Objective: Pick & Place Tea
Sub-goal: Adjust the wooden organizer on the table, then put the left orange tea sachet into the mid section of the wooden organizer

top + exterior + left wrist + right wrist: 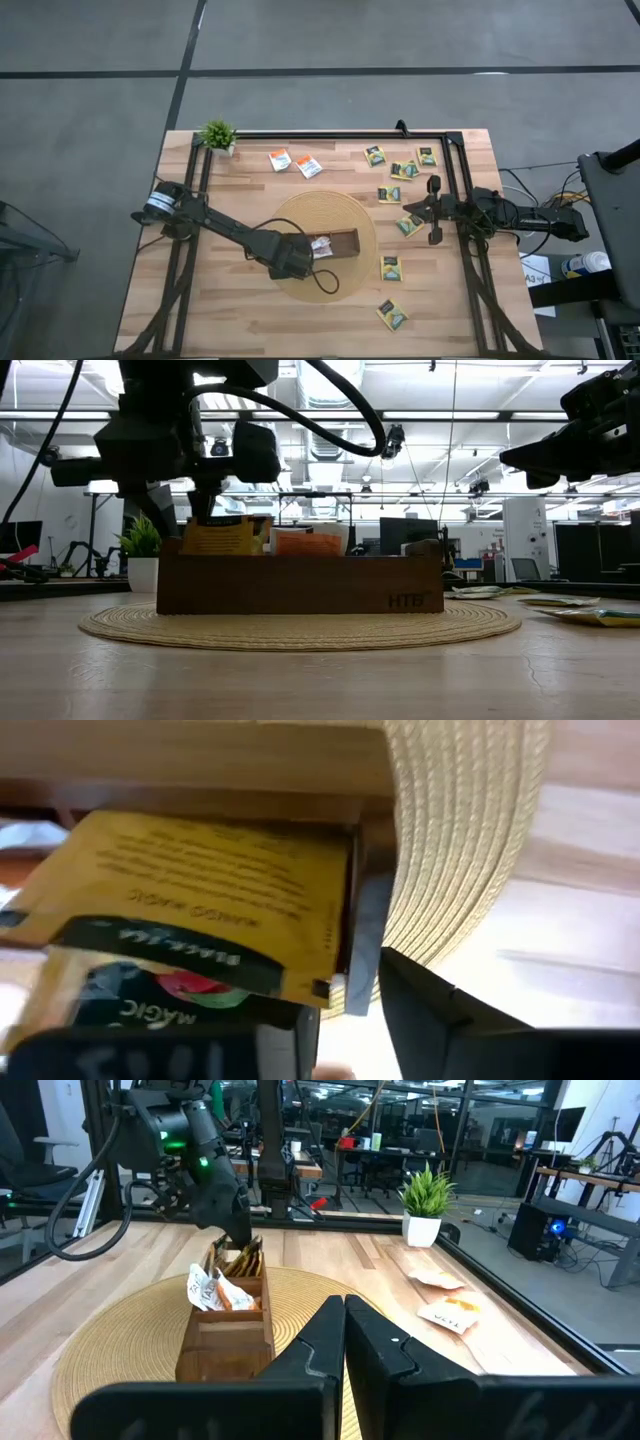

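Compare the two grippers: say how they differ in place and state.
The left gripper is down at the wooden tray on the round woven mat, its tip at a yellow sachet in the tray's end; the right gripper hangs above bare table near the loose sachets. The right gripper's fingers are pressed shut on nothing; the left's are by the sachet, though a grip cannot be made out. Both are dark and two-fingered.

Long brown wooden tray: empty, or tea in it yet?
Not empty. The long brown wooden tray holds sachets at its left-arm end and in the middle; only the right-arm end looks bare.
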Tool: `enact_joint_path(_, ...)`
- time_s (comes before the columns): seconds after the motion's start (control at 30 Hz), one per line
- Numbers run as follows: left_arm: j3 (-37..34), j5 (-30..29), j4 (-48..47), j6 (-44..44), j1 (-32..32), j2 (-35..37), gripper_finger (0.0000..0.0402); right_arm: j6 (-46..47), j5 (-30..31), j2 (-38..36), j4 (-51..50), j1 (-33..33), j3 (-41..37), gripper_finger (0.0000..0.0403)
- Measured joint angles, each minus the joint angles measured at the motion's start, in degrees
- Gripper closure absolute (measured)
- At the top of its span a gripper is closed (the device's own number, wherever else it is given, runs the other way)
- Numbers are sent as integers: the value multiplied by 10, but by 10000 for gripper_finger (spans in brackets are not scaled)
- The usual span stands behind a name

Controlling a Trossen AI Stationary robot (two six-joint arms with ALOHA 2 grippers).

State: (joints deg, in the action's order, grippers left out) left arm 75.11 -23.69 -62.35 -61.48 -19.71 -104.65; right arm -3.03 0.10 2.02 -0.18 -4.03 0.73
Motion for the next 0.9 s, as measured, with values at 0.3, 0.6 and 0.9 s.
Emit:
enact_joint_path(0.3, 16, -34, -3, 47, -11, 0, 258, 0, 0, 0, 0, 0, 0, 394)
enact_joint_path(0.6, 72, -32, -41, 124, -23, 0, 256, 0, 0, 0, 0, 0, 0, 394)
enact_joint_path(0.9, 140, -94, -152, 358, -12, 0, 257, 0, 0, 0, 0, 0, 0, 394)
